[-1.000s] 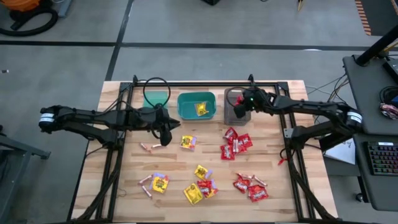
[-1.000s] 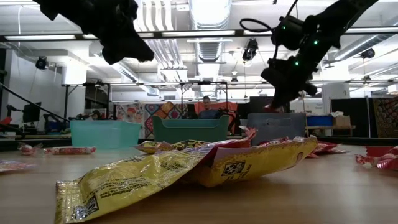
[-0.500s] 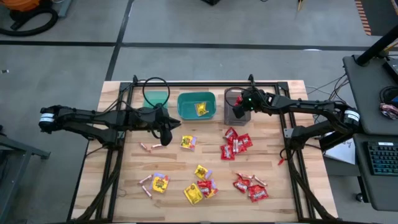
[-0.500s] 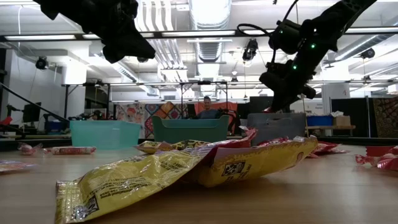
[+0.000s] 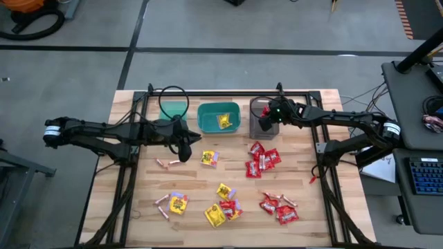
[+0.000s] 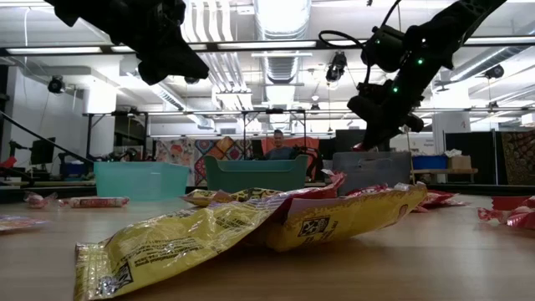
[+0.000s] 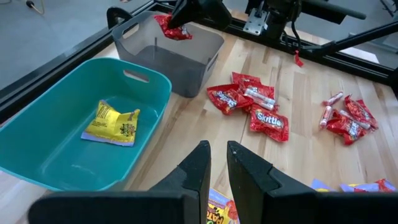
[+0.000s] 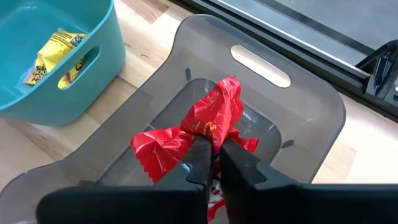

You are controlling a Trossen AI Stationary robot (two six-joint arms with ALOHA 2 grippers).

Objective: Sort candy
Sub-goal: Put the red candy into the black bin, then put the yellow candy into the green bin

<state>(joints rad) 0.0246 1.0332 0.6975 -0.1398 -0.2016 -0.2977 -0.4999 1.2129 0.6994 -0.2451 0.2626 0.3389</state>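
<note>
Along the near edge of the table (image 5: 304, 221), closest to you, yellow packets (image 5: 214, 216) are lying mixed with red packets (image 5: 286, 211) and a few pinkish-tan sticks (image 5: 163, 201); in the low view one crumpled yellow packet (image 6: 251, 230) is filling the foreground. Farther in, more red packets (image 5: 260, 159) are sitting in a cluster at mid-table, with another yellow packet (image 5: 209, 158) and a stick (image 5: 166, 163) to their left.

Just above that stick, your left gripper (image 5: 184, 151) is hovering clear of the wood. Its fingers (image 7: 196, 169) are standing nearly together with only a thin gap, and nothing is caught between them.

At the far side, three bins are sitting in a row: a green bin (image 5: 174, 109), a teal bin (image 5: 219, 117) that is holding one yellow packet (image 7: 112, 123), and a grey bin (image 8: 298, 134). Your right gripper (image 8: 211, 151) is hanging over the grey bin, pinching a shiny red packet (image 8: 199, 127) between its closed fingers, the packet dangling above the bin's floor.

Beyond the table, a person (image 6: 277, 144) is sitting in the room.
</note>
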